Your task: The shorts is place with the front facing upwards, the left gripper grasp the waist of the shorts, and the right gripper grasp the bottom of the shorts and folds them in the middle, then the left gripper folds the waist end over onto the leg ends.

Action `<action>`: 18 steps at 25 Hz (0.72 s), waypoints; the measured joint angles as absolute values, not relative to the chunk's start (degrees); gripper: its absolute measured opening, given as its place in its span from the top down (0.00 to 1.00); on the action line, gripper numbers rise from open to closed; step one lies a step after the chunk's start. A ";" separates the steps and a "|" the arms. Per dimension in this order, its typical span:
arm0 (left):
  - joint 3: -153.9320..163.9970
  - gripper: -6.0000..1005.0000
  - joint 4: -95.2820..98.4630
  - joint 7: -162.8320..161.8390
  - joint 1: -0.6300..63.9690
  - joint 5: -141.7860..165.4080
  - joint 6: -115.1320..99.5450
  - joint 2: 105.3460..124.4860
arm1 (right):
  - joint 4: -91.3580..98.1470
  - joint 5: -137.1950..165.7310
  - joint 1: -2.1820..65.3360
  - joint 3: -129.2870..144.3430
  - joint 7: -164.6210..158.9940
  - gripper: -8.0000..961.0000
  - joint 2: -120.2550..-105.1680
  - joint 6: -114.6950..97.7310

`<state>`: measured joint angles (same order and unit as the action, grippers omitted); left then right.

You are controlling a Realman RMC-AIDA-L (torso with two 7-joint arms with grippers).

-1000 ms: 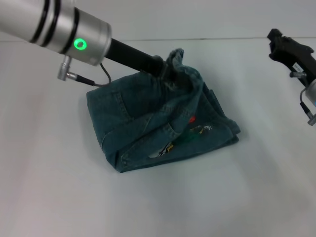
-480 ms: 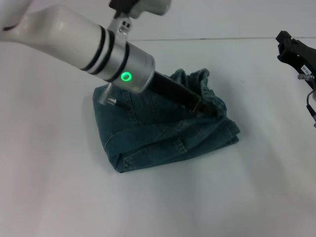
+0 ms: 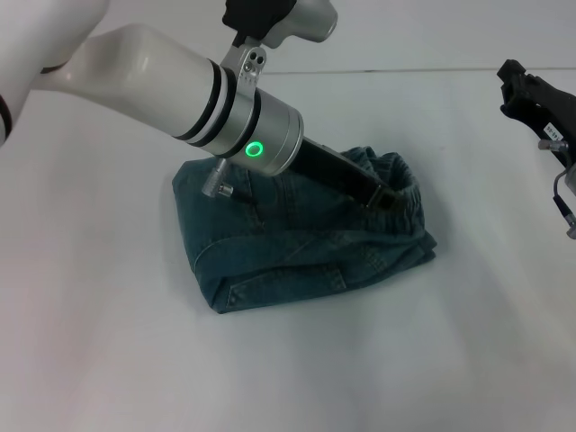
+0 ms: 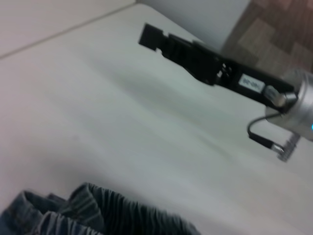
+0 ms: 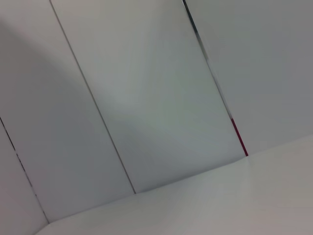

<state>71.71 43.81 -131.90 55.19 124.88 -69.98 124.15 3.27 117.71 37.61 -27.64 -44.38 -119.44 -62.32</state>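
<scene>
The blue-green denim shorts [image 3: 297, 252] lie in a folded bundle at the middle of the white table. Their gathered elastic waist [image 3: 400, 175] sits on top at the bundle's right side and also shows in the left wrist view as the waist [image 4: 122, 215]. My left gripper [image 3: 389, 196] reaches down across the shorts from the upper left and is shut on the waist. The leg ends and the cartoon print are hidden under the folded layer. My right gripper [image 3: 515, 85] hangs raised at the far right, well apart from the shorts, and the left wrist view shows the right gripper [image 4: 149, 35] above the table.
White table [image 3: 108, 342] spreads around the shorts on all sides. Its far edge [image 3: 405, 70] runs behind the bundle. The right wrist view holds only pale wall panels [image 5: 146, 98] and a strip of table [image 5: 220, 205].
My left gripper has carried the waist rightward and down over the bundle, covering the cartoon print. The lifted fabric now lies lower and flatter. The right gripper has barely moved.
</scene>
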 joint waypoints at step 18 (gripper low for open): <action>64.43 0.25 52.12 -118.57 41.63 105.58 -65.40 123.96 | 4.46 117.54 37.35 -27.66 -48.77 0.98 -118.80 -62.43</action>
